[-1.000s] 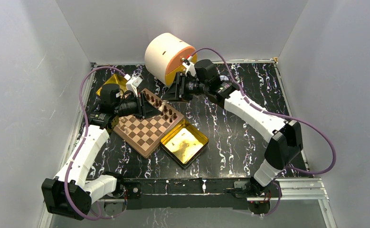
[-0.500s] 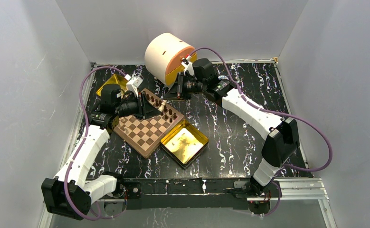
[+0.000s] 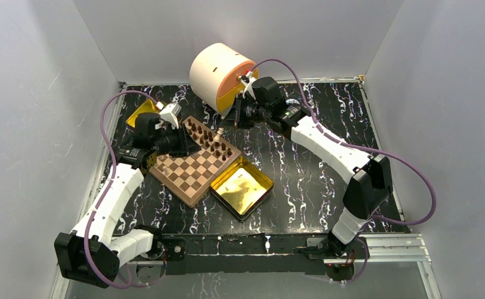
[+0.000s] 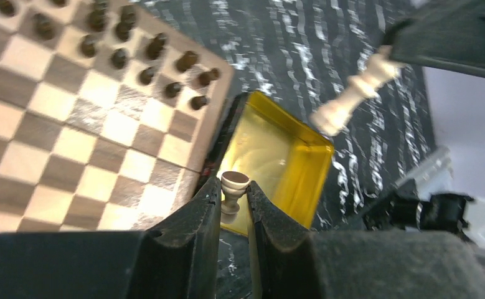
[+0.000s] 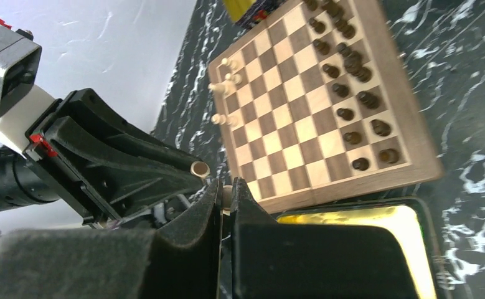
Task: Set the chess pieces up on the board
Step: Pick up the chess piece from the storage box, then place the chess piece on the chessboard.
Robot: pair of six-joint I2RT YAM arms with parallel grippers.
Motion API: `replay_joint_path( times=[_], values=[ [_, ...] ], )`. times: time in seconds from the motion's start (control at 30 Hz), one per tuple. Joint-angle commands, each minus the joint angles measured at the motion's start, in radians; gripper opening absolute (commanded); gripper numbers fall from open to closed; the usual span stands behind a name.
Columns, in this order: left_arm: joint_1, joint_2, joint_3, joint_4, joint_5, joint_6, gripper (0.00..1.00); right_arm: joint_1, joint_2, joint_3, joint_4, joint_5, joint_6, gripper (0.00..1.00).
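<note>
Right gripper closed, one tan piece held

The left arm and right arm have white link shells between bulky black joint housings. A purple cable loops beside each. The left end effector and right end effector are matte black with wedge-shaped fingers. A white camera block tops each wrist.

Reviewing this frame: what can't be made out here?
Right pincer: its pale piece is nearly buried between the fingers in the right wrist view, blurred in the left wrist view.
Dark pieces: too small in the top view to tell types.
Tin: cut off by the bottom edge in the right wrist view.
</note>
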State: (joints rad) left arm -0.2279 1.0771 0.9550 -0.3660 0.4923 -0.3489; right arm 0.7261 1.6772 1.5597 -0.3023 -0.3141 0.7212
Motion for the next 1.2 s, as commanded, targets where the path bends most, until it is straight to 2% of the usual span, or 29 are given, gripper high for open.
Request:
replay_joint_path(
  times=[0.0, 0.07, 0.13, 0.3, 0.57, 0.8, 0.93, 1.17],
  values=[
    [-0.001, 0.027, 0.068, -0.123, -0.298, -0.056, 0.01, -0.003, -0.063, 0.038, 0.033, 0.126, -0.131, 0.0],
    [0.016, 0.074, 0.121, -0.179, -0.389, -0.092, 0.01, 0.009, -0.069, 0.008, 0.064, 0.144, -0.173, 0.0],
    [0.055, 0.117, 0.185, -0.217, -0.42, -0.117, 0.01, 0.037, -0.068, -0.013, 0.088, 0.178, -0.228, 0.0],
    [0.158, 0.168, 0.383, -0.235, -0.414, -0.197, 0.05, 0.128, -0.06, -0.088, 0.21, 0.221, -0.337, 0.0],
    [0.168, 0.172, 0.714, -0.256, -0.398, -0.266, 0.02, 0.278, 0.078, -0.048, 0.294, 0.273, -0.462, 0.0],
    [0.165, 0.116, 0.777, -0.236, -0.418, -0.321, 0.03, 0.398, 0.239, 0.025, 0.398, 0.309, -0.565, 0.0],
    [0.165, 0.09, 0.827, -0.214, -0.452, -0.349, 0.03, 0.435, 0.318, 0.079, 0.423, 0.309, -0.598, 0.0],
    [0.165, 0.058, 0.824, -0.191, -0.475, -0.352, 0.03, 0.471, 0.405, 0.154, 0.439, 0.35, -0.651, 0.0]
  ],
)
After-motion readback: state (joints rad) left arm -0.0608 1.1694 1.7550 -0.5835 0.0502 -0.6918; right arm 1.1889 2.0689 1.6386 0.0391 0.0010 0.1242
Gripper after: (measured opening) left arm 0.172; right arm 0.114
